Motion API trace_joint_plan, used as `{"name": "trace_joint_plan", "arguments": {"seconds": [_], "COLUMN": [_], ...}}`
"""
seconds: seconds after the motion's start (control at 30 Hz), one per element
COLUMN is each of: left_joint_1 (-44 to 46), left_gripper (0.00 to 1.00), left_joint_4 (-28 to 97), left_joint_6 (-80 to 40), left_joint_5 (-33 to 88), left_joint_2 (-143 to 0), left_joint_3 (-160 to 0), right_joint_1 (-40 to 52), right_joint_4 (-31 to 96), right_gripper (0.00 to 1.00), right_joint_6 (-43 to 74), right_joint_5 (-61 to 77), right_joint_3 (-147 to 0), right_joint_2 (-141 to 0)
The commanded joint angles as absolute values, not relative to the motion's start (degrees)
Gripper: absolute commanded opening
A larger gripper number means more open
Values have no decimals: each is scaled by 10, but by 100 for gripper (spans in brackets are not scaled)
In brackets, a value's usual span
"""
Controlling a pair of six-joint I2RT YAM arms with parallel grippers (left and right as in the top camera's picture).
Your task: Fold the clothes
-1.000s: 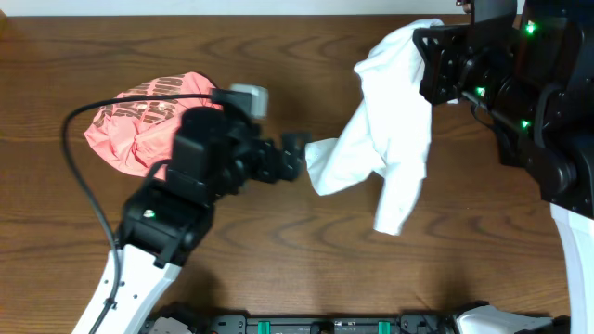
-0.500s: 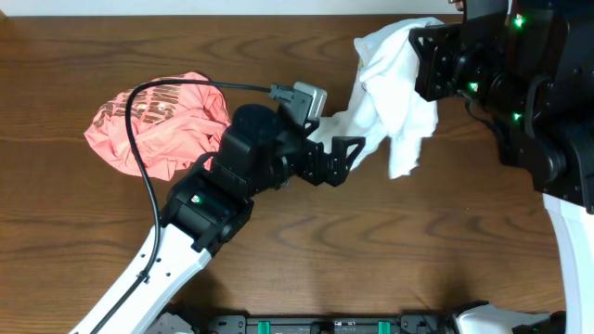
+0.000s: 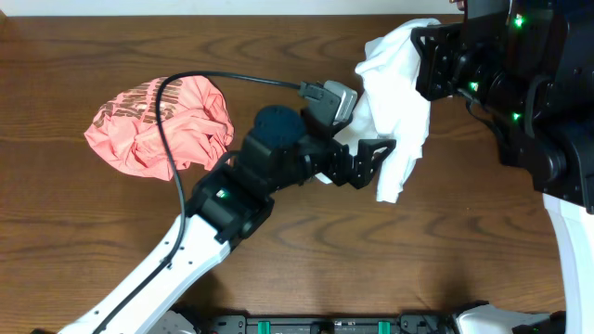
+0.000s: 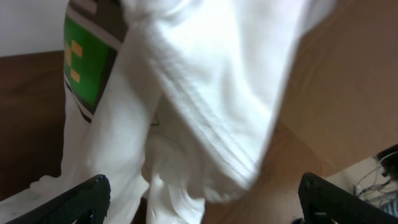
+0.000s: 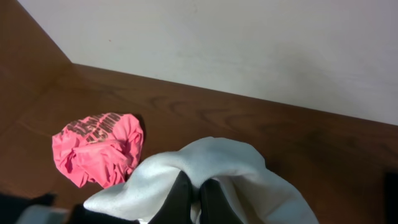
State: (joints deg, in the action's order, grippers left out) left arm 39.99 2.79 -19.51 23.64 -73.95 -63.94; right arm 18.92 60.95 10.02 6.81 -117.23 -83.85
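As right gripper [image 5: 194,194] pinches white shirt [image 3: 401,111], left gripper [image 3: 371,165] spread around hanging edge [image 3: 390,190].

Left arm [image 3: 200,237]: white link slanting up from below and left of the white garment [image 3: 399,93], with the black wrist levelled toward the garment's lower edge. Left gripper [image 3: 368,163]: jaws spread wide, fingertips [image 4: 84,199] on either side of the hanging cloth, nothing clamped. Right arm [image 3: 543,111]: black, green lights lit, standing right of the garment. Right gripper [image 3: 429,57]: at the garment's upper right, fingers [image 5: 181,196] pinched together on a fold, holding it up.
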Motion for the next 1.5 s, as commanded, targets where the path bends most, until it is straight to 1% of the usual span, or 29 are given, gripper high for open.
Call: {"name": "trace_joint_plan", "arguments": {"seconds": [0.0, 0.37, 0.53, 0.6, 0.7, 0.73, 0.77, 0.9, 1.13, 1.2, 1.27, 1.3, 1.47], "left_joint_1": [405, 407, 424, 429, 430, 430, 430, 430, 430, 429, 428, 428, 428], "left_gripper": [96, 96, 91, 86, 74, 71, 70, 69, 68, 63, 55, 52, 46], "left_joint_4": [12, -46, -62, -69, -74, -74, -74, -80, -132, -142, -142, -142, -140], "left_joint_6": [-199, -218, -217, -217, -215, -213, -213, -213, -213, -213, -213, -213, -211], "left_joint_5": [240, 244, 249, 249, 248, 248, 245, 229, 227, 224, 212, 207, 199], "left_joint_2": [-759, -763, -764, -764, -767, -769, -771, -790, -846, -854, -856, -856, -855], "left_joint_3": [-640, -640, -640, -640, -640, -640, -640, -640, -640, -640, -640, -640, -640], "right_joint_1": [188, 188, 188, 188, 188, 188, 188, 188, 188, 188, 188, 188, 188], "right_joint_4": [607, 609, 606, 606, 606, 606, 606, 606, 616, 620, 622, 622, 622], "right_gripper": [1, 1, 1, 1, 1, 1, 1, 1, 1, 1, 1, 1, 1], "right_joint_6": [95, 85, 85, 85, 85, 85, 85, 85, 85, 81, 75, 74, 70], "right_joint_5": [63, 58, 58, 58, 58, 58, 58, 63, 79, 79, 79, 79, 79], "right_joint_3": [-1182, -1182, -1182, -1182, -1182, -1182, -1182, -1182, -1182, -1182, -1182, -1182, -1182], "right_joint_2": [-836, -837, -842, -845, -850, -851, -852, -852, -852, -852, -852, -852, -852]}}
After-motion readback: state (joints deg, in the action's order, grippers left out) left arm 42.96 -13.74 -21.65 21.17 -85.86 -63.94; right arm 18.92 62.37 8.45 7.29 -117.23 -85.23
